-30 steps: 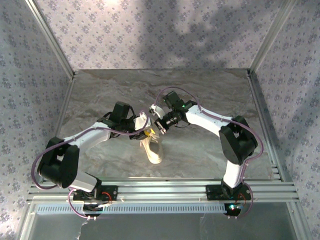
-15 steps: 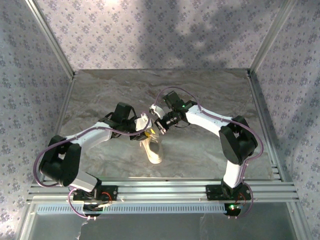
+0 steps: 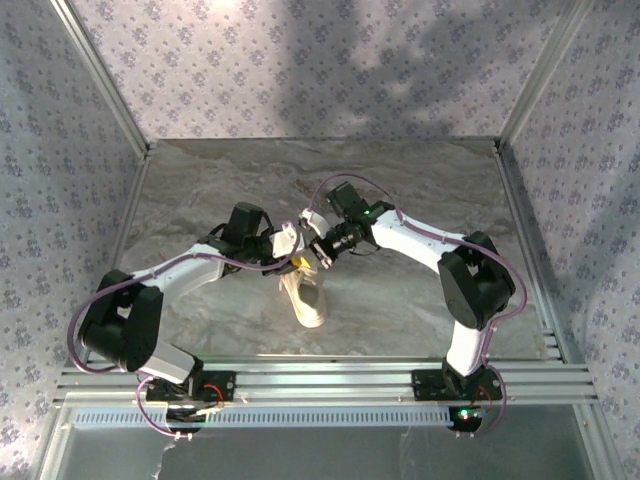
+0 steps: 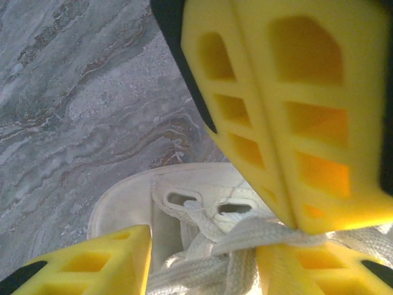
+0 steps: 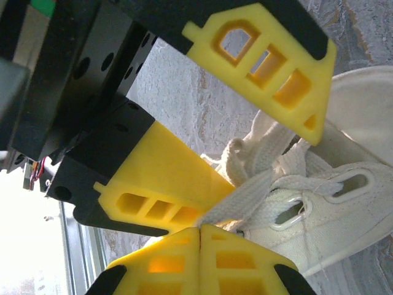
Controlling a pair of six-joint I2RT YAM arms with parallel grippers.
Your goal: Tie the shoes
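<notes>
The shoe (image 3: 308,304) is a small cream-white sneaker lying on the marble table with its toe toward the arms. Both grippers meet over its lacing. My right gripper (image 5: 201,228) is shut on a flat white lace (image 5: 249,198), which runs taut from its tips to the crossed laces. In the left wrist view the right gripper (image 4: 296,225) pinches that same lace (image 4: 258,232) above the eyelets. My left gripper (image 4: 206,246) is open, one yellow finger on each side of the knotted laces. Seen from the right wrist, the left gripper (image 5: 273,157) brackets the lace bundle over the shoe (image 5: 319,227).
The grey marble tabletop (image 3: 400,300) is bare around the shoe. Patterned walls and metal corner posts (image 3: 100,75) enclose it on three sides. An aluminium rail (image 3: 330,380) with both arm bases runs along the near edge.
The left gripper's jaws have narrowed a little around the laces. The right gripper keeps its pinch on the lace, and both arms have barely shifted.
</notes>
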